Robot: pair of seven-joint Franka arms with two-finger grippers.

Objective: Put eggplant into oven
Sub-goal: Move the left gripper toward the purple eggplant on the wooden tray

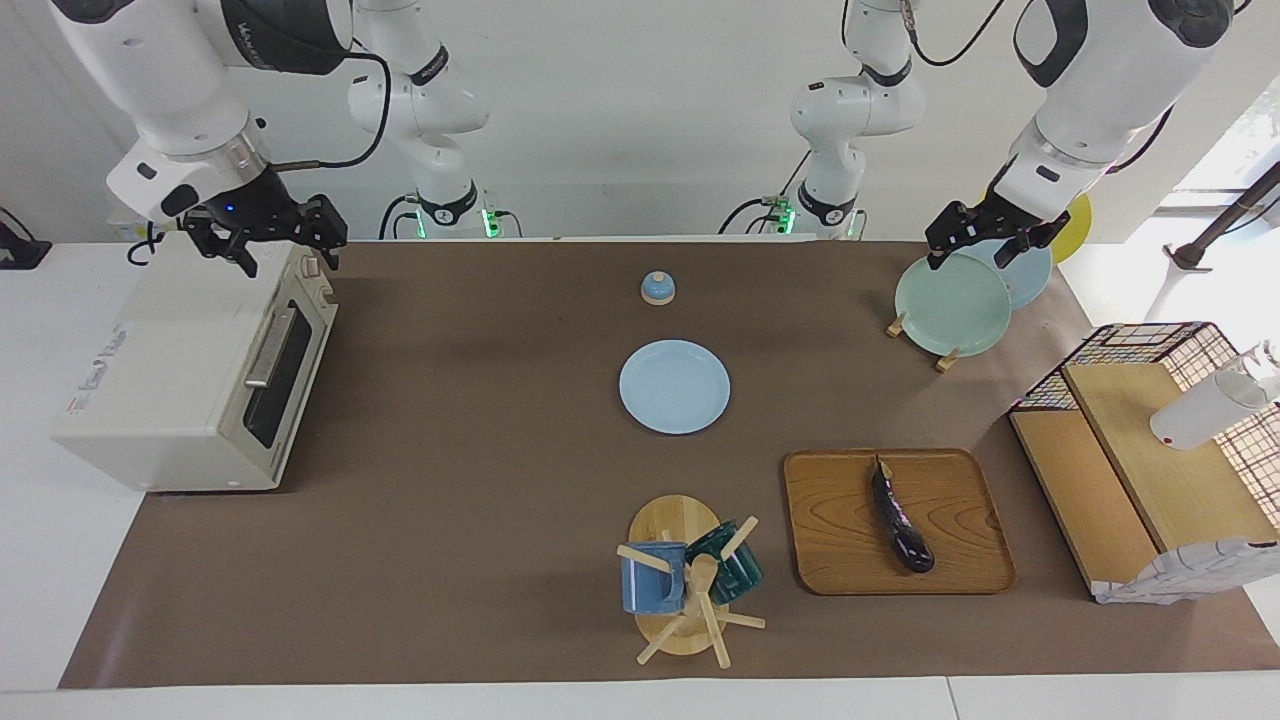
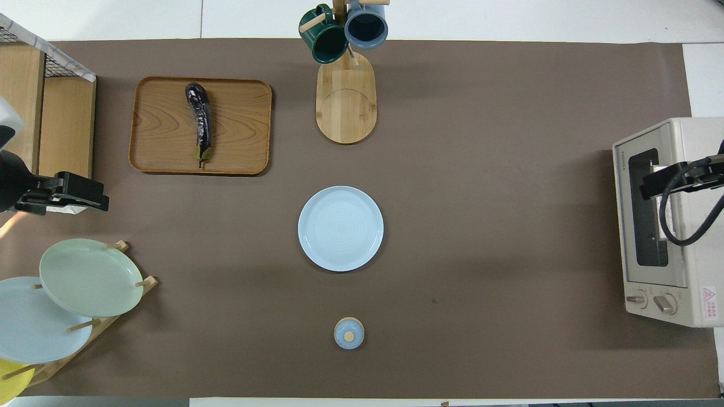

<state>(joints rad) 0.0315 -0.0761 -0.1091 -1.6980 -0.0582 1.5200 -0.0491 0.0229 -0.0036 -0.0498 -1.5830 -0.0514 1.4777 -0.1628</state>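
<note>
Fingers on both grippers stand spread and hold nothing. Taking the facing view from its left side across: the right gripper (image 1: 283, 240) hangs over the top of the boxy cream-white toaster oven (image 1: 160, 380), whose dark glass door (image 1: 283, 372) with its metal bar handle (image 1: 268, 350) is shut. Mid-table lies the round pale blue plate (image 1: 674, 386). Toward the left arm's end, the slim glossy dark purple eggplant (image 1: 899, 518) rests crosswise on the rounded wooden tray (image 1: 830, 520), farther from the robots than the plate. The left gripper (image 1: 985, 235) hovers between the tray and the pale green plate (image 1: 950, 305) in its rack.

I judge nothing begun — the door comes first. The right gripper should hook the handle squarely and swing the door fully down, while the left descends on the eggplant's thicker middle, fingers across its width — its gloss invites slipping.
</note>
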